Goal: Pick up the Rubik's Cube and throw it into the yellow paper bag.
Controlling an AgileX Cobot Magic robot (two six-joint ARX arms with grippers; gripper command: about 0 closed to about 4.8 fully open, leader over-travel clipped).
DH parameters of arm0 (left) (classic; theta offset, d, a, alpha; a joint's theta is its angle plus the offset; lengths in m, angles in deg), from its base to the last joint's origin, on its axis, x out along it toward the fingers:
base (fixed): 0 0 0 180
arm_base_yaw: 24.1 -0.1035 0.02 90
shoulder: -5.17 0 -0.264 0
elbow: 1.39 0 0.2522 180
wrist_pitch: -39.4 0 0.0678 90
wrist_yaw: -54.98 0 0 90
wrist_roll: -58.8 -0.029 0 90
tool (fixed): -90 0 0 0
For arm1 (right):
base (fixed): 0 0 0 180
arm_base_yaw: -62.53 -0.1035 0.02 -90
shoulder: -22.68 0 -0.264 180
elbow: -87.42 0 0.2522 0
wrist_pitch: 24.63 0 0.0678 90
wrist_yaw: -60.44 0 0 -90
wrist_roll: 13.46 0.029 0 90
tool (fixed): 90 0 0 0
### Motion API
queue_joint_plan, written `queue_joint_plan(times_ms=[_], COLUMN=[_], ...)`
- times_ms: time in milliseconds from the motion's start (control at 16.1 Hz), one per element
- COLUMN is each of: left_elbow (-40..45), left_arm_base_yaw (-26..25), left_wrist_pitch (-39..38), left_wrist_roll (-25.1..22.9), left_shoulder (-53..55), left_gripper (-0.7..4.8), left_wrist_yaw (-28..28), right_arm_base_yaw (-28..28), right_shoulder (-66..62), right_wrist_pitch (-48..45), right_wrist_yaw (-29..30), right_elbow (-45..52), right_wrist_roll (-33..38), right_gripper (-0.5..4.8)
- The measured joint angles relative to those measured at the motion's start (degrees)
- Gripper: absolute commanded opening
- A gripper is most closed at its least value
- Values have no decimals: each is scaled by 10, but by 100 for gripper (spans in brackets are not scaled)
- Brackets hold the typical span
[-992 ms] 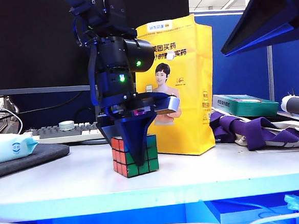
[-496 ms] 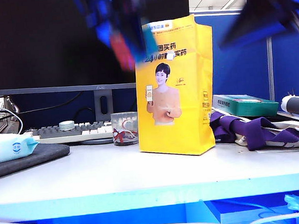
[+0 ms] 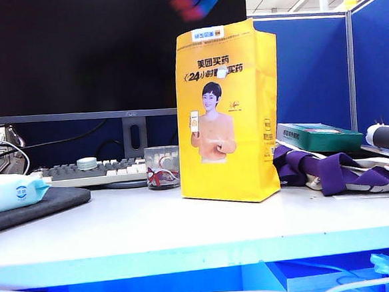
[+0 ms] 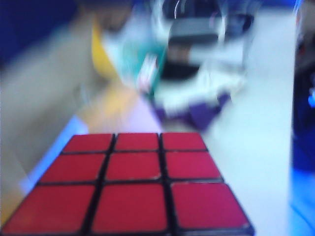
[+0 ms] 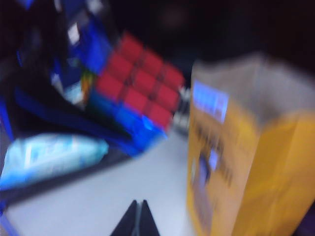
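Much here is smeared or cropped. In the exterior view only a blurred patch of red and blue at the top edge shows the Rubik's Cube (image 3: 188, 1), high above the bench and just to the left of the open mouth of the yellow paper bag (image 3: 229, 110); the arm carrying it is cut off by the frame, and neither gripper can be made out there.

In the left wrist view a red nine-square face of the cube (image 4: 133, 184) fills the lower part of the picture, close to the camera, with the bench behind it streaked by motion. The left gripper's fingers are not visible in that picture. In the right wrist view the cube (image 5: 135, 91) hangs in the air, clamped between the dark blue fingers of the left gripper (image 5: 106, 105), red face up and a blue side below, beside the bag's open top (image 5: 246, 142). So the left claw is closed on the cube.

The right gripper (image 5: 139, 219) shows only as two dark fingertips lying together with no gap between them, holding nothing, above the bench's white top (image 5: 98, 206).

The bag stands upright near the middle of the bench (image 3: 120, 231), a small clear glass cup (image 3: 162, 167) just to its left, toward the back edge.
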Motion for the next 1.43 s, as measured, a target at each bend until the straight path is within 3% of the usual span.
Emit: queue_joint_plan(times_ms=[186,310,434,620,1177,1239,1301,1363,1425], left_elbow=[0,0,0,1,1,0,0,0,0], left_arm_base_yaw=[-27,-62,-97,-87,-79,-77,-77,-77,-76], left_wrist_pitch=[160,270,350,363,503,508,510,513,518], left_wrist_roll=[23,98,207,221,285,286,288,297,311], left_shoulder=[6,28,69,108,179,178,178,178,178], left_gripper=[-6,-6,-6,-6,-3,112,435,479,479], left_wrist_yaw=[28,37,103,159,178,178,183,199,197], right_arm_base_yaw=[0,0,0,0,0,0,0,0,0], right_shoulder=[-2,-3,-26,-70,-115,-115,-116,-119,-119], right_wrist_pitch=[-5,-9,-20,-21,-21,-21,-21,-22,-22], right_wrist_yaw=[-1,-1,-1,4,12,12,12,6,-1], right_elbow=[-32,-37,-58,-95,-104,-104,-104,-104,-104], right_wrist_roll=[0,0,0,0,-9,-11,-12,-13,-14], right_gripper=[-5,-5,-5,-5,-5,-5,-5,-5,-5])
